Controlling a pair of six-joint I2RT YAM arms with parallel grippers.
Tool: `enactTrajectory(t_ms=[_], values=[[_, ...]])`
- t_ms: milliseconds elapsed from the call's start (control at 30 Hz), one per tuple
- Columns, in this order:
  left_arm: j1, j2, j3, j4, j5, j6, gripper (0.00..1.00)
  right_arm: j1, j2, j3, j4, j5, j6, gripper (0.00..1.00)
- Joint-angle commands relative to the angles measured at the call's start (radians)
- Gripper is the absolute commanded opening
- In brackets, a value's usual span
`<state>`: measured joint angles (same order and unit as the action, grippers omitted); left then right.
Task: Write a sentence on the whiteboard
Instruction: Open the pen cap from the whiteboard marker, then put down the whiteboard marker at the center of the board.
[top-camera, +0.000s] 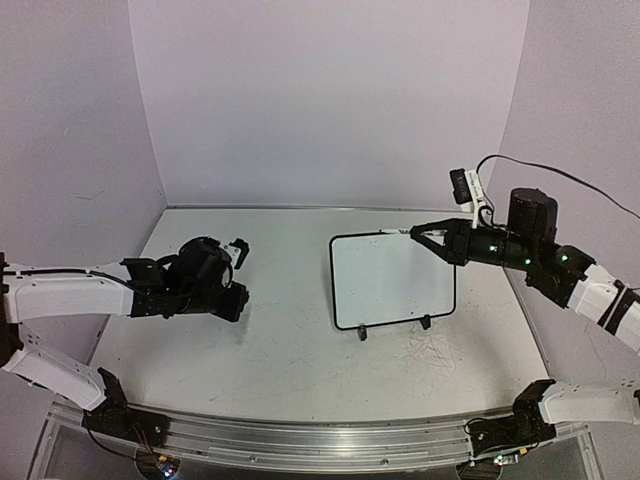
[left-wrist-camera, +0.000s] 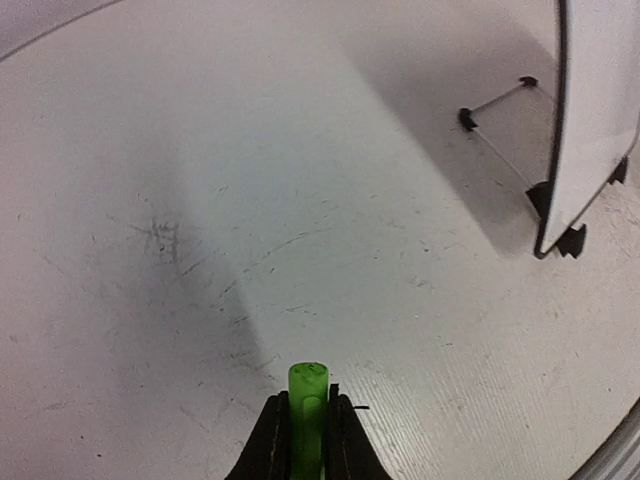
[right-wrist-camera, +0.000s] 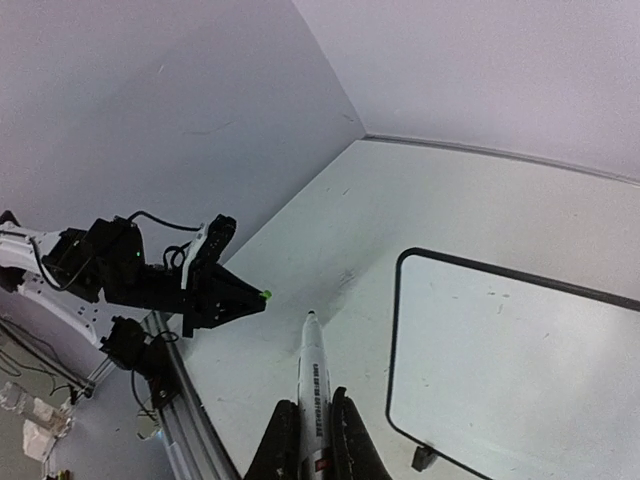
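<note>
The place is a robotics lab test cell. Two white-and-black robot arms, the left arm (top-camera: 60, 295) and the right arm (top-camera: 520, 250), are bolted to an aluminium rail (top-camera: 300, 440) along the near edge of a scuffed white counter (top-camera: 280, 350). Plain pale backdrop panels (top-camera: 330, 100) box the counter in on three sides. A camera (top-camera: 462, 185) rides on the right wrist, green status lights (top-camera: 563, 257) glow on the joints, and a small whiteboard (top-camera: 395, 280) stands as a prop.
</note>
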<state>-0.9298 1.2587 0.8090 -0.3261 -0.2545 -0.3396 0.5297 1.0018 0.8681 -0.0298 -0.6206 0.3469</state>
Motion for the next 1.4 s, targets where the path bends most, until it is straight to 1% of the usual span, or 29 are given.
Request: enactTrajectory(t_ms=[0,100,267,400,733,933,1000,1100,1167,1267,1367], values=[[0.027,0.076,-0.007,0.053,0.014,-0.230,0.00,0.002,-0.024,0.064,-0.055,0.201,-0.104,0.00],[0.028,0.122,-0.005,0.055,0.013,-0.284,0.00,0.001,-0.038,0.059,-0.060,0.224,-0.128,0.00],[0.028,0.207,-0.006,0.056,0.030,-0.343,0.04,0.002,-0.064,0.032,-0.062,0.205,-0.154,0.00],[0.028,0.275,0.005,0.056,0.050,-0.358,0.04,0.002,-0.066,0.015,-0.068,0.199,-0.158,0.00],[0.028,0.357,0.017,0.065,0.039,-0.382,0.05,0.002,-0.078,-0.008,-0.073,0.194,-0.157,0.00],[0.028,0.407,0.032,0.065,0.024,-0.401,0.10,0.002,-0.078,-0.010,-0.073,0.191,-0.157,0.00],[0.028,0.402,0.033,0.065,0.012,-0.404,0.16,0.002,-0.078,-0.012,-0.073,0.191,-0.157,0.00],[0.028,0.372,0.038,0.061,0.012,-0.400,0.33,0.001,-0.076,-0.016,-0.076,0.192,-0.158,0.00],[0.028,0.343,0.041,0.055,0.016,-0.391,0.41,0.002,-0.069,-0.020,-0.080,0.194,-0.163,0.00],[0.027,0.274,0.046,0.040,0.023,-0.381,0.51,0.002,-0.053,-0.025,-0.087,0.184,-0.167,0.00],[0.028,0.209,0.057,0.020,0.026,-0.370,0.56,0.001,-0.029,-0.026,-0.088,0.149,-0.165,0.00]])
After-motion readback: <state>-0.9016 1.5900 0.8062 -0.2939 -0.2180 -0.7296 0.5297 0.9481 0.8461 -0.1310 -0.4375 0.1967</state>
